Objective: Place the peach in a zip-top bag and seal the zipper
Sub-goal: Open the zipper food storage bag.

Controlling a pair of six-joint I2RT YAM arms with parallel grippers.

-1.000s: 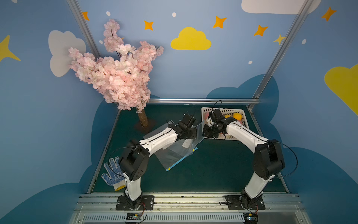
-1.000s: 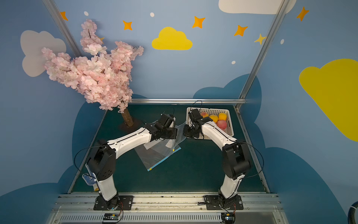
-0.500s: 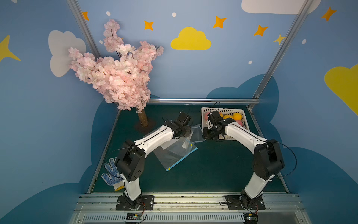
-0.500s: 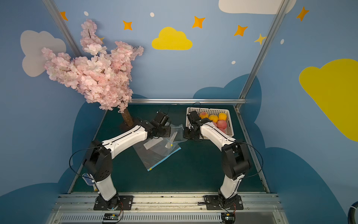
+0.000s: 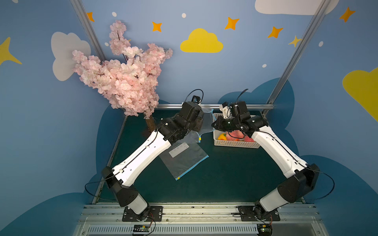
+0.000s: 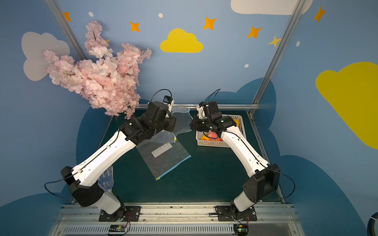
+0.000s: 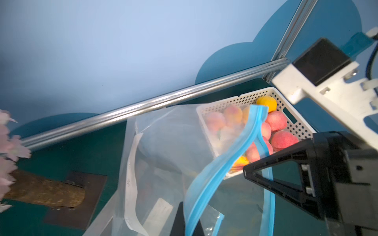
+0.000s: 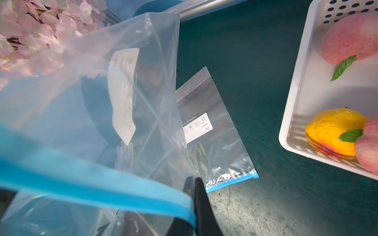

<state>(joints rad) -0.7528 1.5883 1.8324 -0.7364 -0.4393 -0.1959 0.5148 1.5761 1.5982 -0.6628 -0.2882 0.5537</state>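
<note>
Nearest, a glove (image 6: 107, 178) lies near the left edge of the mat (image 6: 204, 173), then 1 spare bag (image 5: 184, 159) flat on it. Beyond, a raised bag (image 5: 207, 122) hangs between 2 grippers. The left gripper (image 7: 189, 221) and right gripper (image 8: 194, 183) are each pinched shut on its blue zipper strip (image 7: 235, 155), likely to spread the mouth for loading. The peaches (image 5: 235, 135) sit just to the right of it in the basket (image 5: 235, 145), none bagged yet. A blossom tree (image 5: 122, 81) stands at the back left.
</note>
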